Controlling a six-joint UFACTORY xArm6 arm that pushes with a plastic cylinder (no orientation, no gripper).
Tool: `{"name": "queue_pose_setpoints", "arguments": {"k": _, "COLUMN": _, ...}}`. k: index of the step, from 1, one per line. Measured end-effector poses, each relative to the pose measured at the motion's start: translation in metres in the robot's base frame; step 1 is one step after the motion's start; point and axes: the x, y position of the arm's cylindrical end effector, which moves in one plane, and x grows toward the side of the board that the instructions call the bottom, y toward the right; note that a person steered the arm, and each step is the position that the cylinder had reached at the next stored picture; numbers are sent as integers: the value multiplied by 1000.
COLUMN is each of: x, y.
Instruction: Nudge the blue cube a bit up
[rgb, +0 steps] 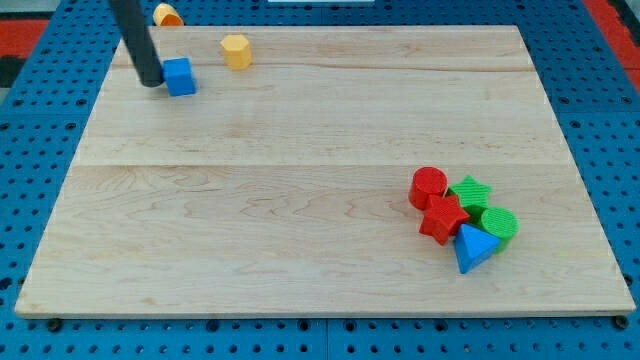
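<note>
Camera view: tip (150, 82) beside blue cube (180, 76)

rod (135, 40): dark grey-black | smooth, straight cylinder | my tip (150, 84): blunt, rounded

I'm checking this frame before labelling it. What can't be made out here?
- Camera view: whether my tip touches the blue cube; they sit too close to show any gap.
- The yellow block at the view's top: shape unclear.
- The blue cube's left side: partly hidden behind the rod.
</note>
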Motion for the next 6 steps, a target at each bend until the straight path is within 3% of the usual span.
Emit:
{"name": "queue_pose_setpoints", "arguments": {"k": 1, "x": 0, "y": 33}}
{"name": "queue_pose_setpoints", "arguments": {"k": 3, "x": 49, "y": 62}}
{"name": "queue_pose_setpoints", "arguments": {"k": 6, "x": 6, "y": 60}}
